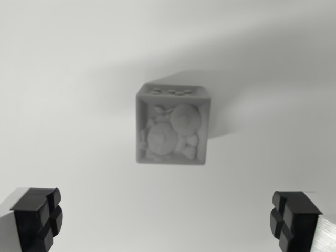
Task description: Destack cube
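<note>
A grey cube (172,126) with round raised shapes on its facing side stands on a white surface (63,79), at the centre of the wrist view. It looks slightly blurred. Whether a second cube sits under or behind it cannot be told. My gripper (167,218) is open, its two black fingertips (38,218) showing at the bottom corners of the view, spread wide. The cube lies beyond the fingertips, apart from them, with nothing between the pads.
The white surface fills the whole view. A soft shadow (220,79) falls up and to the wrist view's right of the cube.
</note>
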Controlling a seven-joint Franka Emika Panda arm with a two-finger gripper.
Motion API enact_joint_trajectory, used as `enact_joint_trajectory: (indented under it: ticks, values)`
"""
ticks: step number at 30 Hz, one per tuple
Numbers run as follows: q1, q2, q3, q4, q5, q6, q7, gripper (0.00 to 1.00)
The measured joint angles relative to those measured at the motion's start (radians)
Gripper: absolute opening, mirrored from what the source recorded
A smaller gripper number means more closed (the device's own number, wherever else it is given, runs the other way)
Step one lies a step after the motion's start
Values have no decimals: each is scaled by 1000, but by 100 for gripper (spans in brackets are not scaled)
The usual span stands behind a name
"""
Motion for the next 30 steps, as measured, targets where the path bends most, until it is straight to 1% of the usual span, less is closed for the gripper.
enact_joint_trajectory:
  ticks: [8,14,21,30]
  values:
    - [-1,-85,0,9,-6,-94,4,100]
    - [-1,-147,0,28,-9,-173,7,100]
    - [-1,-203,0,53,-13,-255,9,100]
    - [-1,-254,0,87,-14,-340,11,100]
